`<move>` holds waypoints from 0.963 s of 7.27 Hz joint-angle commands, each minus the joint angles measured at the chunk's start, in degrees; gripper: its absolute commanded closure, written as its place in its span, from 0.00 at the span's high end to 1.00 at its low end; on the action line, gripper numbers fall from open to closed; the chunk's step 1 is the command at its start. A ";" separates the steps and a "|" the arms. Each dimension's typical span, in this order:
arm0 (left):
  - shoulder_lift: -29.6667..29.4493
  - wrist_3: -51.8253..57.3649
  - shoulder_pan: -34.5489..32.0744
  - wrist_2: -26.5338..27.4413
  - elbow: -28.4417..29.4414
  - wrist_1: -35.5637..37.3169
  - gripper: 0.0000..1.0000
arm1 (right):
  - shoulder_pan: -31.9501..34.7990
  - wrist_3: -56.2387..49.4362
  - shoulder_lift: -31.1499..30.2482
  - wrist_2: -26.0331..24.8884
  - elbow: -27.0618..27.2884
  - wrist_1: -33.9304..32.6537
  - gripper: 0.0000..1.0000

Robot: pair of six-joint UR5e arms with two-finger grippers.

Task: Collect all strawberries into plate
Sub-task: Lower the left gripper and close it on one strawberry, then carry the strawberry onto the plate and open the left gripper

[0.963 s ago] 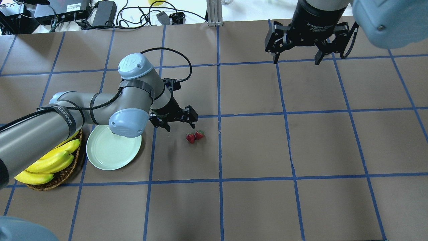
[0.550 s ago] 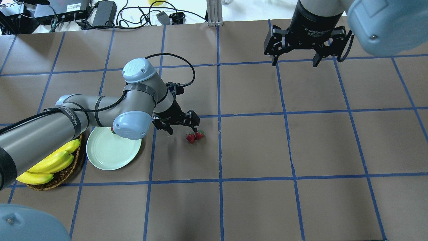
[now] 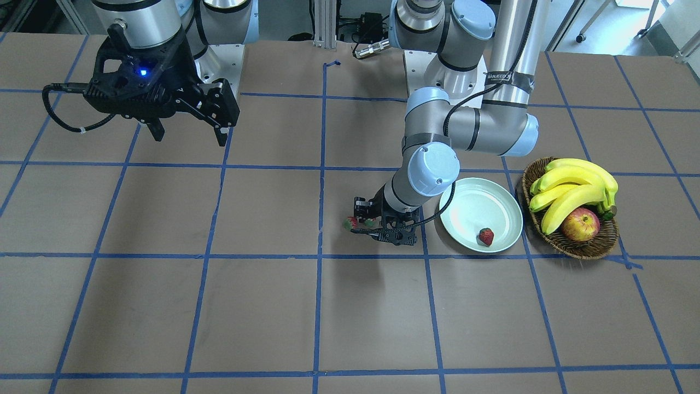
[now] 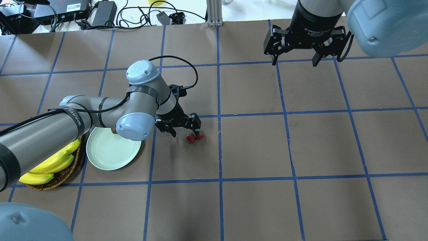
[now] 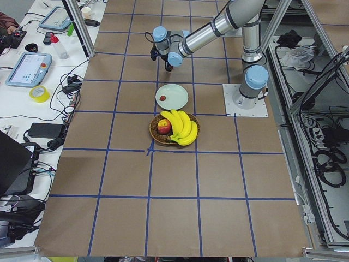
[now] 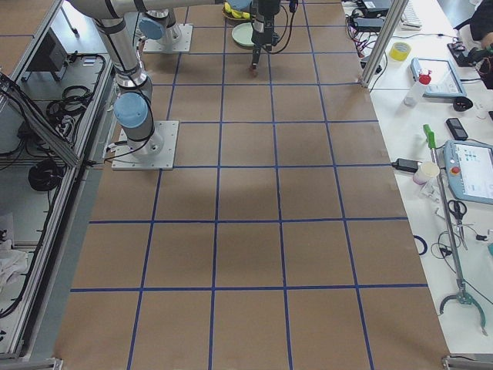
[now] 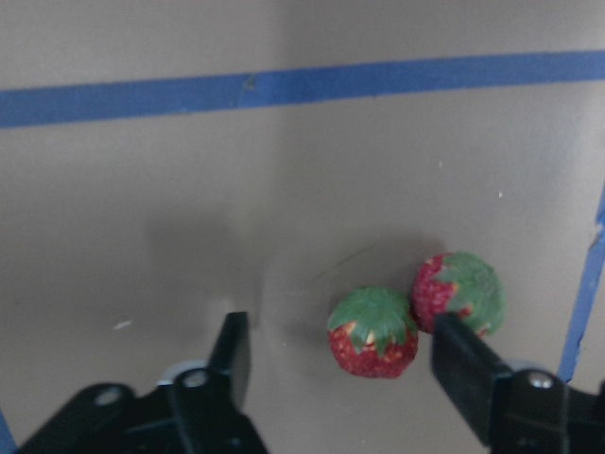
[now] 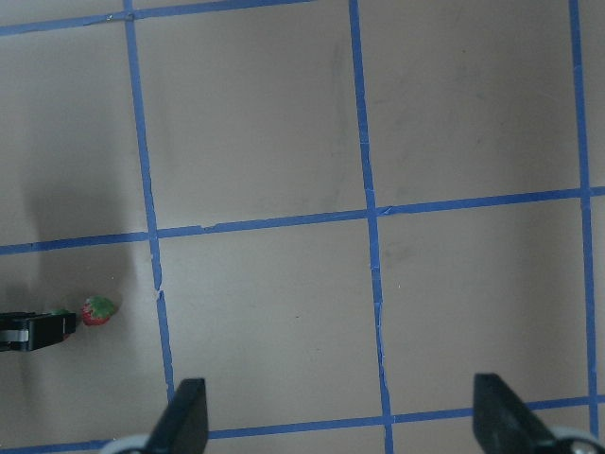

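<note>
Two strawberries lie side by side on the brown table, also in the front view. My left gripper is open and low over them. In the left wrist view one strawberry lies between the fingers, and the other strawberry sits just beyond the right fingertip. A third strawberry lies in the mint-green plate; the left arm partly hides the plate in the overhead view. My right gripper is open and empty, high at the far right.
A wicker basket with bananas and a red-yellow apple stands beside the plate. Cables and electronics lie beyond the table's far edge. Blue tape lines grid the table.
My left gripper has moved right and down to the two strawberries, still open. The strawberries have not moved. The right arm has shifted only slightly.
</note>
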 commanded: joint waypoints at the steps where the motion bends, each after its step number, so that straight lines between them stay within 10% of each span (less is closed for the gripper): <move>1: -0.02 0.25 0.05 0.02 0.25 -0.19 0.00 | 0.00 -0.07 -0.01 0.06 0.12 -0.04 1.00; 4: 1.64 0.17 0.83 0.72 2.17 -2.28 0.00 | -0.09 -0.24 -0.01 0.15 -0.05 0.05 1.00; 7: 4.02 8.37 10.21 11.77 12.98 -22.03 0.00 | -0.09 -0.25 0.08 0.06 -1.63 0.13 1.00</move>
